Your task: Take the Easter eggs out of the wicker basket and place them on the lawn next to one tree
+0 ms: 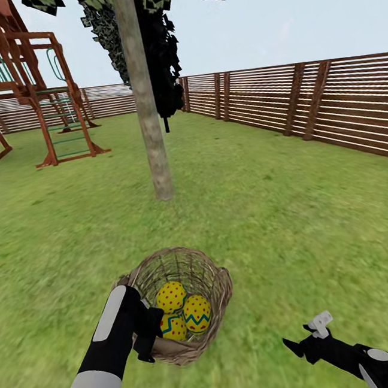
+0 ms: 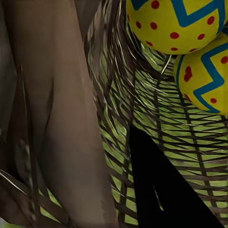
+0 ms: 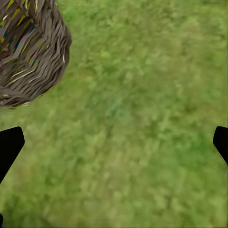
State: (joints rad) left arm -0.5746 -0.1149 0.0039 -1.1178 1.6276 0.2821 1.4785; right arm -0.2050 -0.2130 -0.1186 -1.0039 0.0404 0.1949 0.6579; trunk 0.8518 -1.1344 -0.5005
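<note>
Three eggs [image 1: 183, 312] in basket [image 1: 220, 290]; none by tree [image 1: 151, 132]. Left claw [image 1: 151, 337] at basket rim, grip unclear; right claw [image 1: 307, 341] open, empty.

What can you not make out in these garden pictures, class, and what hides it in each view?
- Left hand open or shut: in the head view its tips sit at the wicker basket rim; the left wrist view is too close to tell.
- Third of the Easter eggs: partly behind the left hand and the other eggs, head view.
- Tree top: cut off by the head view's upper edge.
- Right hand fingertips: cut off at the right wrist view's side edges.
</note>
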